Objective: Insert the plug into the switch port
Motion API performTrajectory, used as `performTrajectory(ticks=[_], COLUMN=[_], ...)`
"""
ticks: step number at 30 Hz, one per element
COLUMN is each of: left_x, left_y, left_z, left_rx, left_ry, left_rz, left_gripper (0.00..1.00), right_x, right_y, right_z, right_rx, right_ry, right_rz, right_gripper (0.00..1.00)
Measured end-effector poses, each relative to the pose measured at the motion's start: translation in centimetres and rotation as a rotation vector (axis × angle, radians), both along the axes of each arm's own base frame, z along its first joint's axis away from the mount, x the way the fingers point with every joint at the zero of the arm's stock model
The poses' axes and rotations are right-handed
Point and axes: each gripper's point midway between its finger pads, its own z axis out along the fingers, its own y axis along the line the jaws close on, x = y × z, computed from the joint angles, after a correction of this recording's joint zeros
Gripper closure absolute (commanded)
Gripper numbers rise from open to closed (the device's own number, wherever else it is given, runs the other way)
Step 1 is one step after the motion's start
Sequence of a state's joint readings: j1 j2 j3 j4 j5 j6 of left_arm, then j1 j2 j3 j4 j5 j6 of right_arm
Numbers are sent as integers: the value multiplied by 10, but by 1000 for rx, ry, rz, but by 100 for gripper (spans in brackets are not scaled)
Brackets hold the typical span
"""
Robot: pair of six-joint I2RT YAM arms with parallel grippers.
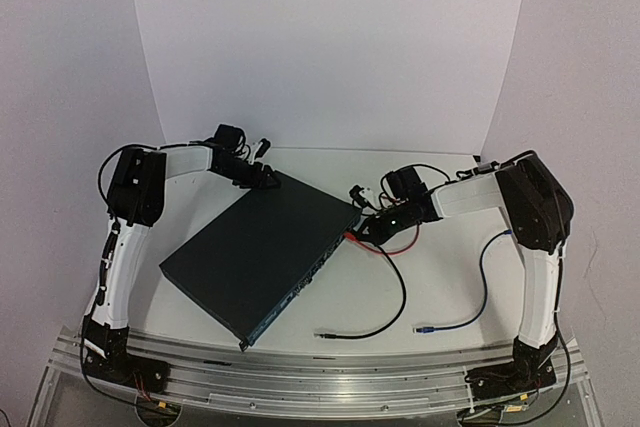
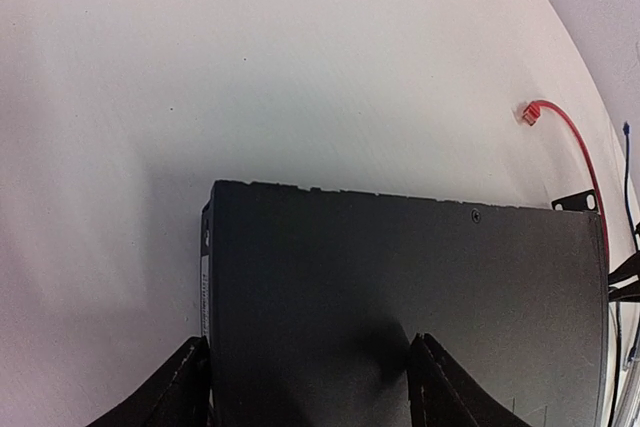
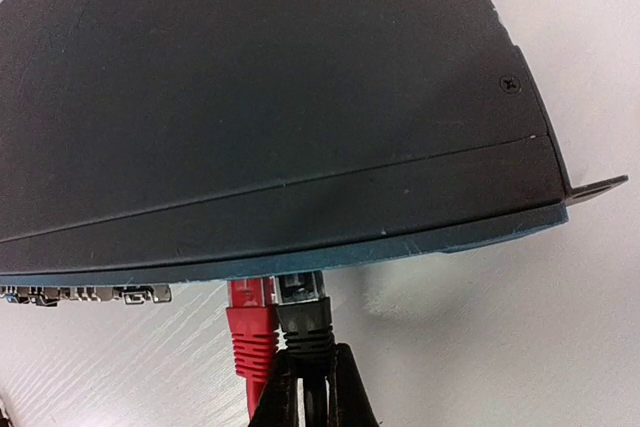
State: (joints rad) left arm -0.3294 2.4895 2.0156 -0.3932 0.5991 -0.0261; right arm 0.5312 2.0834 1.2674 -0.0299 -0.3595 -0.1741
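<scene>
Pinching the black plug (image 3: 303,312) between the right fingers (image 3: 352,405), closed tight on its boot, nose at the socket face of the switch (image 1: 262,247), just beside a red plug (image 3: 250,332) set in the next socket. Straddling the switch's far corner with the left fingers (image 2: 170,387), spread apart, gripping nothing. Lying flat and diagonal on the surface (image 1: 450,277), reaching toward its near edge, left of centre. Blue cable (image 1: 482,277) loose near the right edge.
</scene>
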Motion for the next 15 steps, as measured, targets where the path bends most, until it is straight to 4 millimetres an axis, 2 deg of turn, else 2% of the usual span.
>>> performTrajectory(ticks=[7,15], left_x=[3,6], left_y=[1,2], left_z=[-1,-1], left_rx=[1,-9], left_ry=[6,-13], left_rz=[27,84], left_gripper=[36,35], right_x=[1,3], right_y=[0,0], right_z=[0,0], right_rx=[-2,-6], right_ry=[-2,-10], right_rz=[-3,-12], right_gripper=[99,94])
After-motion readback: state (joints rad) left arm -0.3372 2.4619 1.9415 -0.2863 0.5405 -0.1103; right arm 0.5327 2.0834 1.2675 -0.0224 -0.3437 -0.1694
